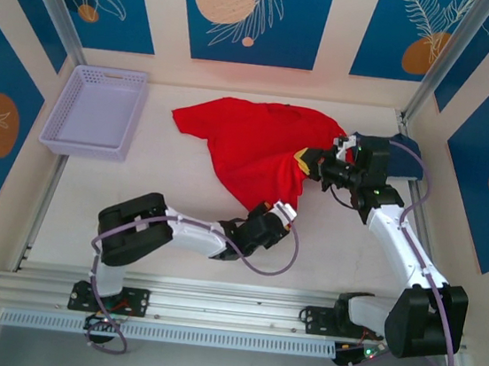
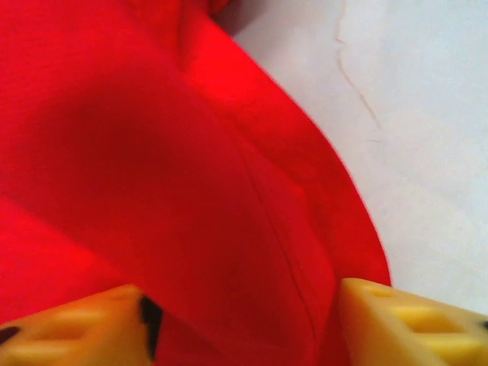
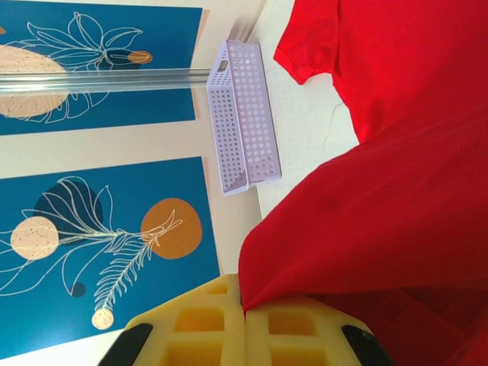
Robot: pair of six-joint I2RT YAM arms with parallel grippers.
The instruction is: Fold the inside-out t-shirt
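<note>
We see t-shirt (image 1: 250, 139) mostly spread out, upper centre of top frame, one end lifted. Right gripper (image 3: 244, 311) pinching its edge. Left gripper (image 2: 244, 313) spread, straddling hem. Our worry: left closes on stacked layers, pull crumples shirt.

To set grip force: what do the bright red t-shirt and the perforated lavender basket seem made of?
Bright red t-shirt: soft matte cloth, perhaps cotton knit; it drapes in folds. Perforated lavender basket: rigid moulded plastic, judging by its hole grid.

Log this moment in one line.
red t-shirt: mostly spread out on table, unfolded | left gripper: open astride its near edge | right gripper: shut on its right edge
</note>
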